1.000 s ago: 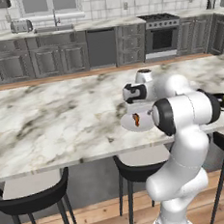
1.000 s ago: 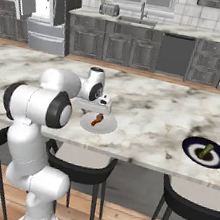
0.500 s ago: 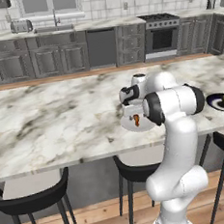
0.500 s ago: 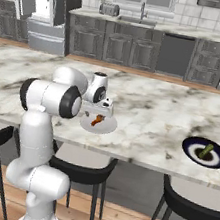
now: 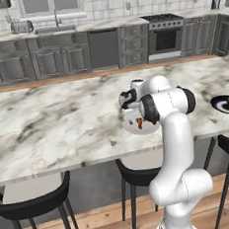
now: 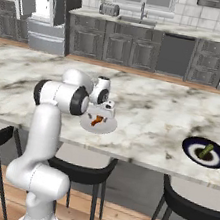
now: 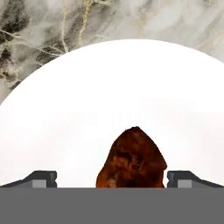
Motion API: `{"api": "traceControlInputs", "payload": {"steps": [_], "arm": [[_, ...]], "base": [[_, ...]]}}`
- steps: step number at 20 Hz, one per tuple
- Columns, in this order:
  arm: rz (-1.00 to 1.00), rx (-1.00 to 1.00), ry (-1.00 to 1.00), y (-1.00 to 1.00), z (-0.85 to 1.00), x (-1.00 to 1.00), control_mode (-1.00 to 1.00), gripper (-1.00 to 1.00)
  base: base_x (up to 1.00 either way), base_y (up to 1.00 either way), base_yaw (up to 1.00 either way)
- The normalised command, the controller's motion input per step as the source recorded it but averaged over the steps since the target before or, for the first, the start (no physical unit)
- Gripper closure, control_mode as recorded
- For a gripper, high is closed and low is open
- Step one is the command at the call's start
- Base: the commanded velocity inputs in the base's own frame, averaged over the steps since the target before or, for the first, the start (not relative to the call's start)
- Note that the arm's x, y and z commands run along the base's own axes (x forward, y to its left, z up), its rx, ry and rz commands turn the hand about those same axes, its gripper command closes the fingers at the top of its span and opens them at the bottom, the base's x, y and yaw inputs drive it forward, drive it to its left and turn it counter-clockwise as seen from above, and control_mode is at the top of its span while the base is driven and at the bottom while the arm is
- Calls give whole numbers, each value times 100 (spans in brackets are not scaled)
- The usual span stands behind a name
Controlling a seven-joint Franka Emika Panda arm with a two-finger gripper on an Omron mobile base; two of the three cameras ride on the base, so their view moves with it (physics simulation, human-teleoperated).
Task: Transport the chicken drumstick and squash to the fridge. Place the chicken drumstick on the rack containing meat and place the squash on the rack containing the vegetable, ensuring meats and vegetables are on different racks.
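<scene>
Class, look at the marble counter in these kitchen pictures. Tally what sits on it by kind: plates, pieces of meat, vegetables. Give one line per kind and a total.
Plates: 2, a round white plate and a round dark blue plate
Pieces of meat: 1, the orange-brown chicken drumstick on the white plate
Vegetables: 1, the mottled green squash on the dark plate
Total: 4

One chicken drumstick (image 7: 132, 159), one squash (image 6: 205, 150), two plates (image 6: 106, 127), three stools (image 5: 33, 203)
</scene>
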Motion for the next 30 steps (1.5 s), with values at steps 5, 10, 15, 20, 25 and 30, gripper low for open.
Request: {"api": "traceControlInputs", "payload": {"steps": [5, 10, 15, 20, 25, 30], "arm": [[0, 0, 1, -3, -31, 25, -100, -100], [0, 0, 0, -1, -29, -3, -100, 100], [-2, 0, 0, -2, -5, -45, -100, 100], [-8, 0, -6, 0, 0, -47, -100, 100], [-6, 0, -18, 0, 45, -34, -100, 100], [0, 0, -45, 0, 71, -85, -100, 100]], "base": [[0, 0, 0], [0, 0, 0], [0, 0, 0], [0, 0, 0], [0, 0, 0], [0, 0, 0]]}}
